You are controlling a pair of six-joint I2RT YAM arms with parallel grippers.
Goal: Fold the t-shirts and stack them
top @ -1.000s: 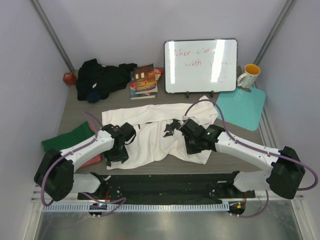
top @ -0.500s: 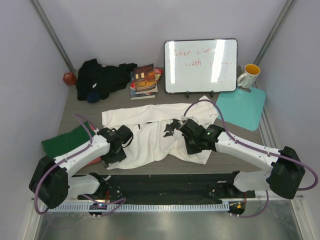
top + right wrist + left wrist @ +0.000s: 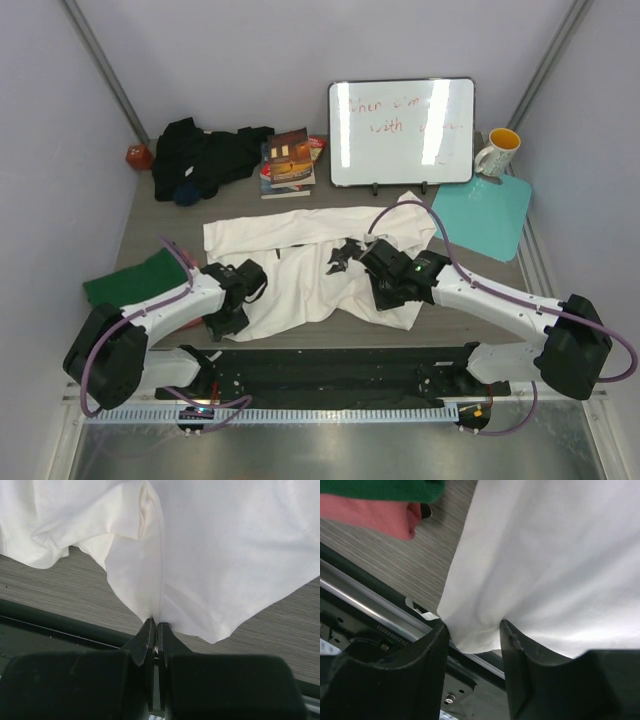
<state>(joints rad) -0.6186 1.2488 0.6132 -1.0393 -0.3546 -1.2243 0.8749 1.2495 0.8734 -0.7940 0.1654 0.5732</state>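
White t-shirt lies spread on the table, long axis left–right. Left gripper, jaws apart, straddles its near-left hem corner; right gripper is clenched on the near-right hem

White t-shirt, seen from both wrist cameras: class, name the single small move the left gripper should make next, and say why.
Probably close the left gripper: a hem corner of the white t-shirt sits between its parted jaws, while the right gripper is shut on a fold, so both arms could then lift the cloth together.
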